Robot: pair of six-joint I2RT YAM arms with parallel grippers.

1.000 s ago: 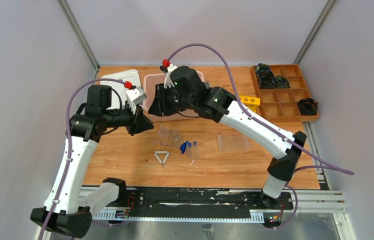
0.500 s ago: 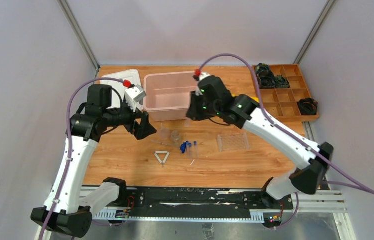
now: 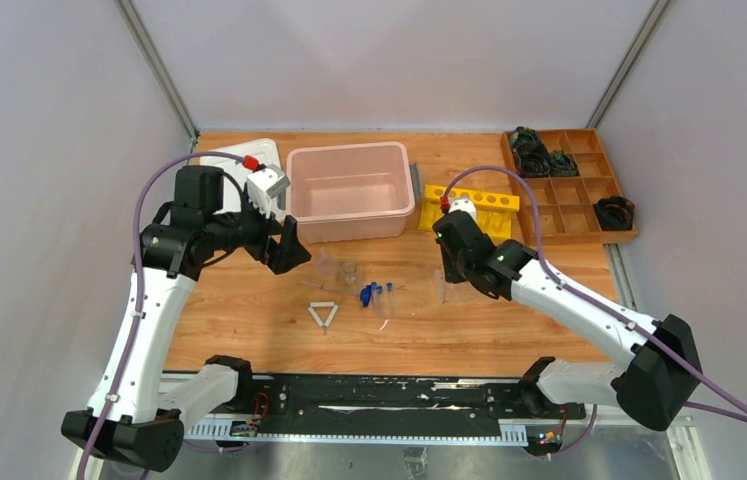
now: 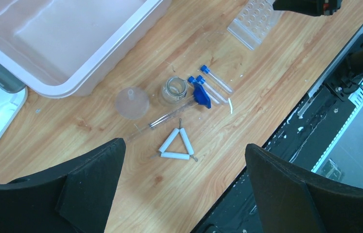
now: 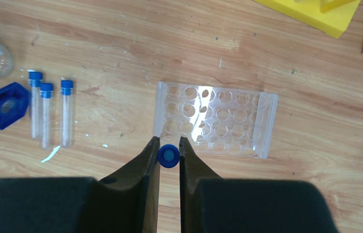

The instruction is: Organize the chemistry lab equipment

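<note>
While the left gripper (image 3: 285, 254) hangs with its jaws spread wide and empty above the tabletop's left-centre, the right gripper (image 5: 168, 147) is clenched on a clear tube with a blue cap (image 5: 168, 156), seen end-on and held upright over the near edge of the clear plastic well tray (image 5: 228, 121). That tray lies flat, right of the tabletop's centre. To its left lie three more blue-capped clear tubes (image 5: 48, 114) side by side, just beside a blue hexagonal plastic piece (image 5: 4, 105). Farther left stand a small clear glass beaker (image 4: 174, 90) and a clear round funnel-like flask (image 4: 132, 102), with a thin clear rod (image 4: 162, 119) lying below them and the white triangle frame (image 4: 169, 141) nearer the tabletop's near edge. A translucent pink plastic bin (image 3: 349, 150) sits at the far edge, a yellow holed rack (image 3: 474, 205) to its right.
</note>
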